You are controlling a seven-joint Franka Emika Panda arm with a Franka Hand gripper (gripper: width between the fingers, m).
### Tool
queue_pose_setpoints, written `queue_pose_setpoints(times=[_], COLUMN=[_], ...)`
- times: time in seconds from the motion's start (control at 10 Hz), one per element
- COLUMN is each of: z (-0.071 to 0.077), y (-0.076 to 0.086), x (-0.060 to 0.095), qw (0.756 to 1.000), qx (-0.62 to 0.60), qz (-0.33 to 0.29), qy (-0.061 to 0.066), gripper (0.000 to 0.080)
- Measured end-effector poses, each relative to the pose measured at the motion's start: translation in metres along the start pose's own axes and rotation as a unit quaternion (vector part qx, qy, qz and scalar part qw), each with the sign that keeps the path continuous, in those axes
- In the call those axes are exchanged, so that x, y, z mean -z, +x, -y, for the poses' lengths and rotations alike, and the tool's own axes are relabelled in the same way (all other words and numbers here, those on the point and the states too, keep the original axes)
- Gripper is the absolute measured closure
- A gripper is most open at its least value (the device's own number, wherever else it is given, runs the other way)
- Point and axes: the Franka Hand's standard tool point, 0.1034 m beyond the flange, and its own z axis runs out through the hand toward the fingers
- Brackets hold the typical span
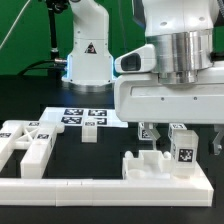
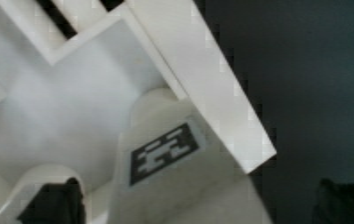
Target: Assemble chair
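My gripper [image 1: 182,136] hangs low over a white chair part [image 1: 160,163] at the exterior view's right. The part carries a black-and-white tag [image 1: 184,153] and sits against the long white rail [image 1: 90,186]. In the wrist view the gripper [image 2: 195,205] is open. Its dark fingertips [image 2: 49,202] stand on either side of the part [image 2: 103,110], whose tag [image 2: 161,152] faces the camera. A dark gap shows between the part's edge and the far finger. More white chair parts [image 1: 30,142] lie at the exterior view's left.
The marker board [image 1: 85,116] lies flat behind the middle of the table, with a small white block [image 1: 90,131] in front of it. The robot's base [image 1: 88,55] stands at the back. The rail runs along the front edge.
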Motion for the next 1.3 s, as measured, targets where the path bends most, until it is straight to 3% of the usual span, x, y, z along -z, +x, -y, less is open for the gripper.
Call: queue_pose_setpoints(times=[0.1, 0.2, 0.4, 0.5, 0.6, 0.8, 1.0, 1.2, 1.3], z=[-0.0002, -0.0004, -0.0004, -0.0015, -0.0018, -0.0025, -0.0028, -0.0027, -0.0024], y=[0.0002, 0.0002, 0.0000, -0.0003, -0.0001, 0.0011, 0.0001, 0.0000, -0.0003], x=[0.0001, -0.0002, -0.0004, -0.0009, -0.0010, -0.0008, -0.0019, -0.0029, -0.0030], qw=[0.998, 0.999, 0.999, 1.000, 0.999, 0.989, 0.940, 0.854, 0.857], qx=[0.059, 0.049, 0.045, 0.000, -0.031, -0.145, -0.341, -0.521, -0.516], qz=[-0.003, -0.003, -0.003, -0.002, -0.002, -0.003, -0.010, 0.006, 0.005], qy=[-0.008, -0.008, -0.007, -0.007, -0.007, -0.006, -0.007, 0.009, 0.008], gripper=[0.0150, 0.0150, 0.0408, 0.0408, 0.0511, 0.0511, 0.0511, 0.0511, 0.0511])
